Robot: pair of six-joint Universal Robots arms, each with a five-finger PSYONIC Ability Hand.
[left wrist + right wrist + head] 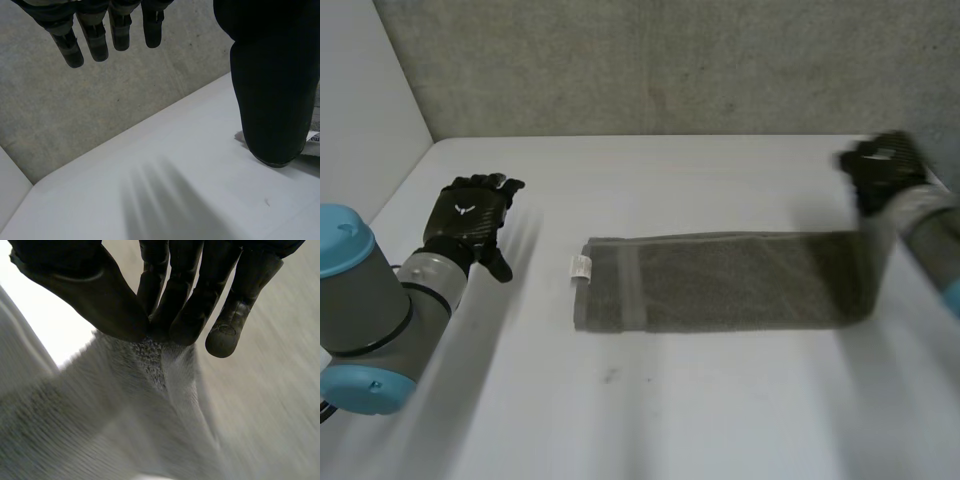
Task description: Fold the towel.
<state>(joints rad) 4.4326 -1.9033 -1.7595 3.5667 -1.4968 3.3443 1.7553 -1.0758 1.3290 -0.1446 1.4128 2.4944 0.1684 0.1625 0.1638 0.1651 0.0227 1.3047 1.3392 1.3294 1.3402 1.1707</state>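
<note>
Head view: right hand (880, 172) pinches towel (720, 282) end, left hand (470, 215) slack & empty.

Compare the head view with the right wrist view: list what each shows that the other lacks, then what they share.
Head view: the left hand, open, apart from the towel; most of the towel's strip on the table, with a white label at the end nearest that hand.
Right wrist view: the pinch itself, thumb and fingers closed on bunched cloth.
Both: the right hand at the towel's other end.
</note>
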